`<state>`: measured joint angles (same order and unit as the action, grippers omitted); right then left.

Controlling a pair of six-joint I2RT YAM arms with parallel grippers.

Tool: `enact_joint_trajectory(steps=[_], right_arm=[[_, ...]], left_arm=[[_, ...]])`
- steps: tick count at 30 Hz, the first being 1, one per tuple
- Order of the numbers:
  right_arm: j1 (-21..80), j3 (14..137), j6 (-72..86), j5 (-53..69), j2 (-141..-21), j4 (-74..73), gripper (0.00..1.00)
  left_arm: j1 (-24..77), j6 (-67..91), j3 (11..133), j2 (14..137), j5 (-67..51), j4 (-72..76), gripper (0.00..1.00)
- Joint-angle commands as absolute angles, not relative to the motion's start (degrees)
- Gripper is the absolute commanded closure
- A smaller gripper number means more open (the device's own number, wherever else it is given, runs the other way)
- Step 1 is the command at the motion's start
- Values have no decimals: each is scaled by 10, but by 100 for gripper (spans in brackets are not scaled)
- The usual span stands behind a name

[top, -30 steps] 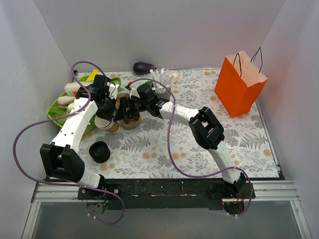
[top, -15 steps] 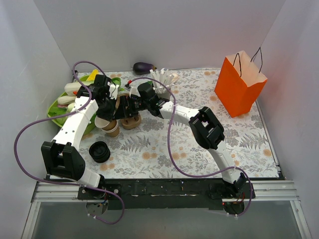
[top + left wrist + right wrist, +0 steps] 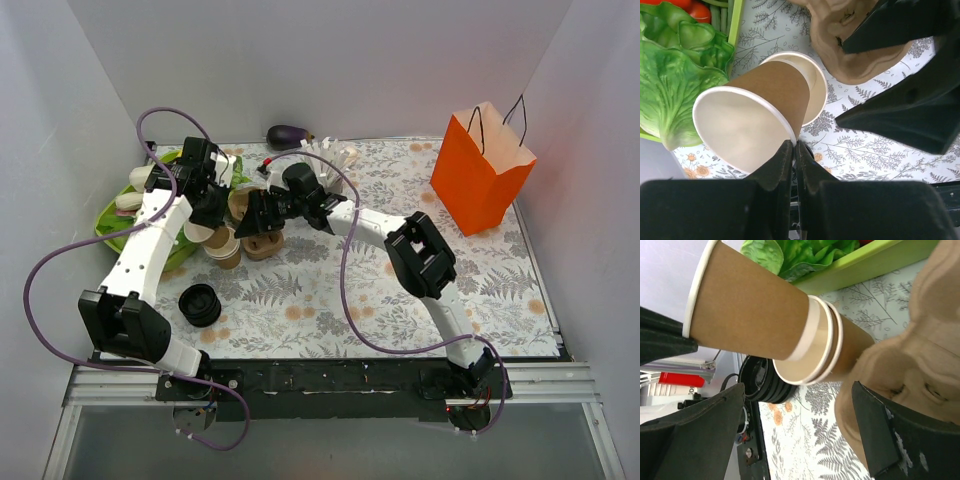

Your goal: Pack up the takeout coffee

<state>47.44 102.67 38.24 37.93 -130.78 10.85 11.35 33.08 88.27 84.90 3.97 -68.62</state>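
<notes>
No cup with a black lid is in view. My left gripper (image 3: 794,145) is shut on the white rim of an open brown kraft-paper cup (image 3: 765,95), which lies tilted and partly drawn out of a short stack of like cups (image 3: 817,92). In the top view my left gripper (image 3: 206,208) is just left of the stack (image 3: 225,246). My right gripper (image 3: 795,435) is open, both fingers clear above the brown moulded-pulp tray (image 3: 920,350). In the top view my right gripper (image 3: 262,214) is over that tray (image 3: 264,245). The held cup (image 3: 750,305) also shows in the right wrist view.
A stack of black lids (image 3: 200,305) lies near the front left. A green tray of vegetables (image 3: 112,222) is at the far left. A grey cup of white sticks (image 3: 330,160) and an aubergine (image 3: 288,133) stand at the back. The orange paper bag (image 3: 482,170) stands at the back right.
My left gripper has moved up with the cup, drawing it further out of the stack. My right gripper has shifted slightly over the pulp tray.
</notes>
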Motion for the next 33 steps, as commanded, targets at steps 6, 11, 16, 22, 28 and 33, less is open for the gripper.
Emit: enact_joint_trajectory(steps=[6,11,16,22,28,33], right_arm=[[442,965,271,431,-1159,109,6],[441,909,113,417,-1042,33,6],[415,811,-22,361,-909,-74,6],[304,693,-72,287,-729,-238,7],[141,594,-102,220,-600,-306,6],[16,596,-77,256,-599,-368,8]], left_arm=[[112,280,962,824,50,-731,100],[118,261,1049,845,-45,-760,100],[197,253,1070,876,-88,-772,100],[343,245,1068,906,-88,-764,100],[470,238,1028,939,-68,-718,100],[544,224,1033,1018,-28,-688,100]])
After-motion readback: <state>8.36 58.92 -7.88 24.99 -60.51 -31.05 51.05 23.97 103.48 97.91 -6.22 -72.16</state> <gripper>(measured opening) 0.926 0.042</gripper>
